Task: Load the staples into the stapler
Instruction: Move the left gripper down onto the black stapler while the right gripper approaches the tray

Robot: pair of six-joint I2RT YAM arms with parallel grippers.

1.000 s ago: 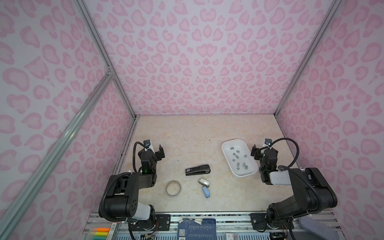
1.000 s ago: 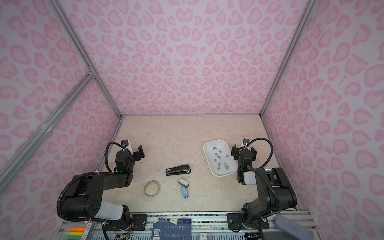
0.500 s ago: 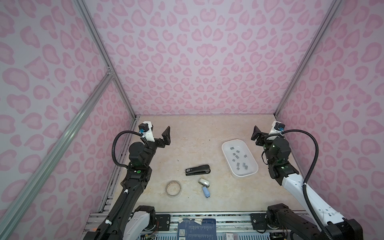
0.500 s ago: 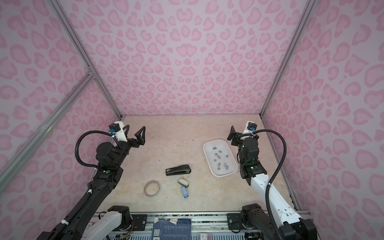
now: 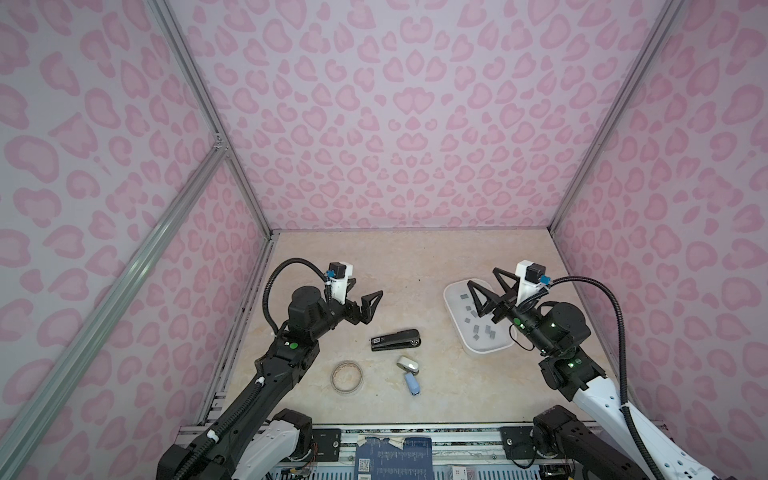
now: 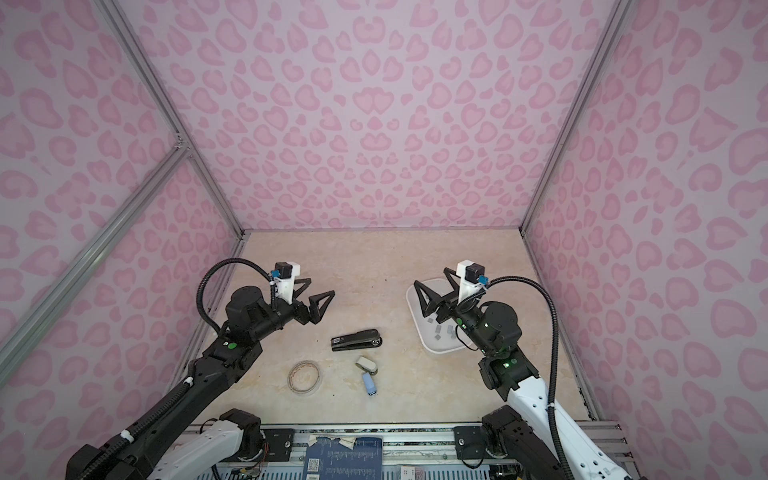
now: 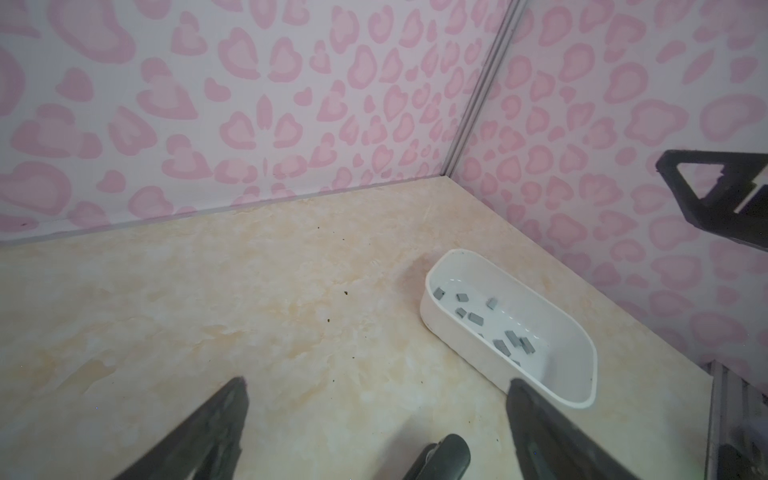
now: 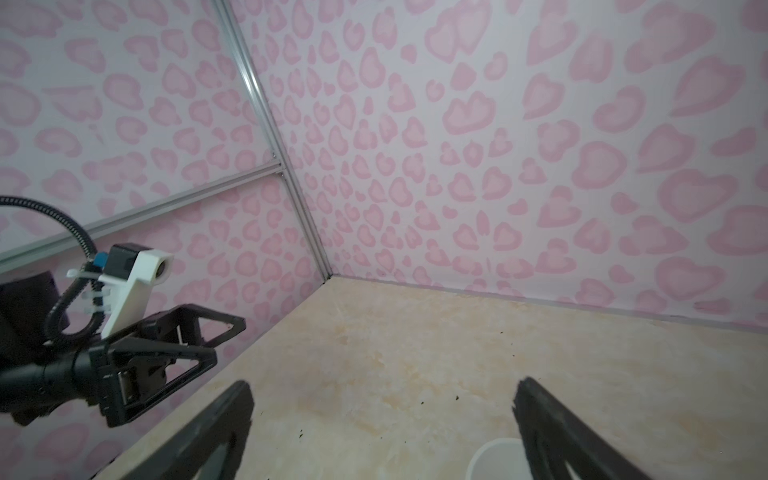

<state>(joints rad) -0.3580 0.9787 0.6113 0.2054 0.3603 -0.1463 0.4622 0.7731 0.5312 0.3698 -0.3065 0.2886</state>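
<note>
Now both jaws hang wide apart, empty. Staples [image 7: 476,318] lie in the white tray [image 5: 487,351]; the black stapler [image 5: 395,340] sits on the bench [image 5: 415,270]. Tiny flat strips may slip when pinched.

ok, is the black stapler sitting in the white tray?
No, in a top view the black stapler lies on the table, apart from the white tray that holds the grey staples.

Glossy plastic tray [image 7: 557,328], matt grey metal staples [image 7: 476,318]
</note>
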